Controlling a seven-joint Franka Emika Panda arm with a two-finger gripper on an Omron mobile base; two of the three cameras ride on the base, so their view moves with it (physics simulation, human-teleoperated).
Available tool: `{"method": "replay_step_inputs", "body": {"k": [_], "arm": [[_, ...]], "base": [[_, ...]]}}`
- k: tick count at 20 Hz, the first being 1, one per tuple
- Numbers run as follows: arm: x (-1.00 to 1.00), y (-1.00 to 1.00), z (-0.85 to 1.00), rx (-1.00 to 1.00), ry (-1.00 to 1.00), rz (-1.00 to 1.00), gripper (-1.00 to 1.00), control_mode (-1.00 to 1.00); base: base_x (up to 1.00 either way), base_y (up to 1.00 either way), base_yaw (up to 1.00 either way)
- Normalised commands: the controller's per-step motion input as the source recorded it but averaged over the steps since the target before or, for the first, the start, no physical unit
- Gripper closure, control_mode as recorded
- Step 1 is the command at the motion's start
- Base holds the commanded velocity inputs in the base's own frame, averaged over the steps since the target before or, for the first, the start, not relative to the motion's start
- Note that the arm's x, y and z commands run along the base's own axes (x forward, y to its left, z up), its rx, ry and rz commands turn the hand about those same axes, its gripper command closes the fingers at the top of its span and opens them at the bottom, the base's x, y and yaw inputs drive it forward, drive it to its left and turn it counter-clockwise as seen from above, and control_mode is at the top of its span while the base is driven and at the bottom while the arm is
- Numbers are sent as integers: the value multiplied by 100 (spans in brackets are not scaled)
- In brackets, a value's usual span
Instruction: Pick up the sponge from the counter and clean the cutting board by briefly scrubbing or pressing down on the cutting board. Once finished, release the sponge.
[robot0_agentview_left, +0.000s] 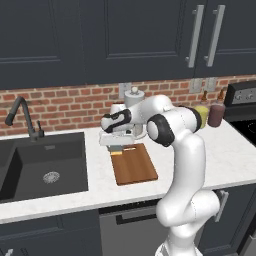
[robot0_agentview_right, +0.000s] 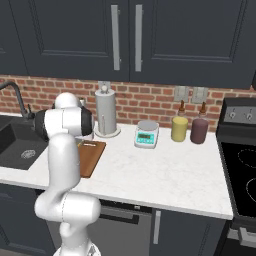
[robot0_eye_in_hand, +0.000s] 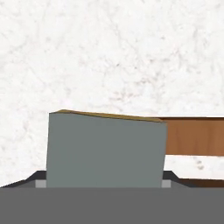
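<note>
Sponge (robot0_eye_in_hand: 105, 148) sits large in my hand view, its grey-green face toward the camera with a thin yellow edge along the top, and the two dark fingers (robot0_eye_in_hand: 103, 180) sit tight against its left and right sides, so I read them as clamped on it. Behind it in that view I see a strip of the brown cutting board (robot0_eye_in_hand: 194, 135) running off to the right, with white marbled worktop (robot0_eye_in_hand: 109, 52) beyond and more of it below the strip.

From the left base view, the hand (robot0_agentview_left: 117, 135) hangs low at the far short end of the board (robot0_agentview_left: 134, 164), right where the slot handle is; the sponge itself is too hidden there for me to place it more exactly. The board lies flat, its long left edge close to the rim of the black sink (robot0_agentview_left: 42, 167), with a narrow band of bare worktop between them. Its near short edge stops well back from the front lip of the worktop.

Right of the board, open white surface runs wide toward the stove (robot0_agentview_right: 240, 165). Along the brick wall stand a paper towel roll (robot0_agentview_right: 106, 116), a white scale (robot0_agentview_right: 146, 134) and two bottles (robot0_agentview_right: 189, 128), the last three well apart from the board.
</note>
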Motion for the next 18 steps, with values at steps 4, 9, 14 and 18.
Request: {"method": "replay_step_inputs", "body": {"k": [4, 9, 14, 18], "arm": [[-6, -48, -34, 0, 0, 0, 100, -100], [0, -59, -17, 0, 0, 0, 100, -100], [-1, -53, -5, 0, 0, 0, 100, -100], [-14, -31, -10, 0, 0, 0, 100, -100]], "base": [[0, 0, 0], [0, 0, 0], [0, 0, 0], [0, 0, 0]]}}
